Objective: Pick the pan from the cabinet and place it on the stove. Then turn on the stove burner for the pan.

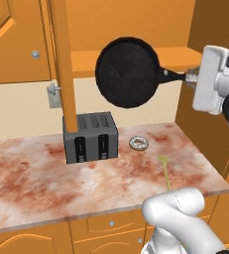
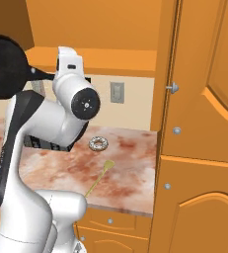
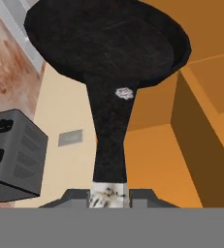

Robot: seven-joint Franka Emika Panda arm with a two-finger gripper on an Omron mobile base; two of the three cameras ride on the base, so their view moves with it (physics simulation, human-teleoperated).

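The black pan [image 1: 128, 72] hangs in the air, tipped on edge with its round face toward the left base view. It sits just in front of the open cabinet [image 1: 178, 57] shelf, above the toaster. My gripper [image 1: 189, 76] is shut on the end of its long handle, to the pan's right. From the hand view the handle runs up from my gripper [image 3: 108, 194] to the pan [image 3: 108, 43], with the cabinet [image 3: 205, 87] interior on the right. In the right base view the pan [image 2: 4, 66] shows at the far left behind my arm. The stove is out of view.
A dark grey toaster [image 1: 90, 136] stands on the reddish marbled countertop [image 1: 31, 178] below the pan. A frosted donut [image 1: 138, 144] and a thin yellow-green utensil [image 1: 164, 171] lie to its right. An open cabinet door's edge [image 1: 64, 64] hangs left of the pan. Tall cabinet doors [image 2: 204, 99] close the right side.
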